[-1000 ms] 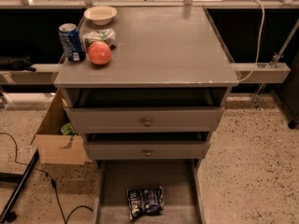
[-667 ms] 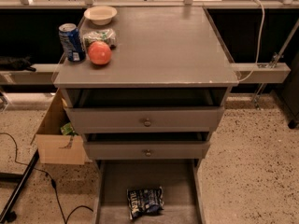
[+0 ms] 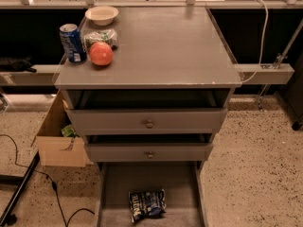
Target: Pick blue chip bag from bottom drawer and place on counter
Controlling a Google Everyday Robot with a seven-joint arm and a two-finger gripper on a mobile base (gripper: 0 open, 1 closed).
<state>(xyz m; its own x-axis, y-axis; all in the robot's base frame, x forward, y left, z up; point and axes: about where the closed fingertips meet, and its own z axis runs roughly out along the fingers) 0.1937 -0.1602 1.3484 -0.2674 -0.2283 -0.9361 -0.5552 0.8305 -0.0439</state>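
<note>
Currently my gripper is outside the view, so I cannot tell if it is open or closed. Target blue chip bag (image 3: pixel 147 204) lies flat on the floor of the bottom drawer (image 3: pixel 113 183), which is pulled open; the bag sits near the front, just left of centre. Above, the top drawer (image 3: pixel 118 122) and middle drawer (image 3: pixel 118 152) are partly out, each with a round knob. On the counter (image 3: pixel 161 46), far left: soda can (image 3: pixel 73 42), red fruit (image 3: pixel 101 54) just right of it, green-and-white packet (image 3: pixel 101 36) behind the fruit, pale bowl (image 3: pixel 102 15) farthest back. A cardboard box (image 3: pixel 59 148) sits on the floor left of the cabinet.
</note>
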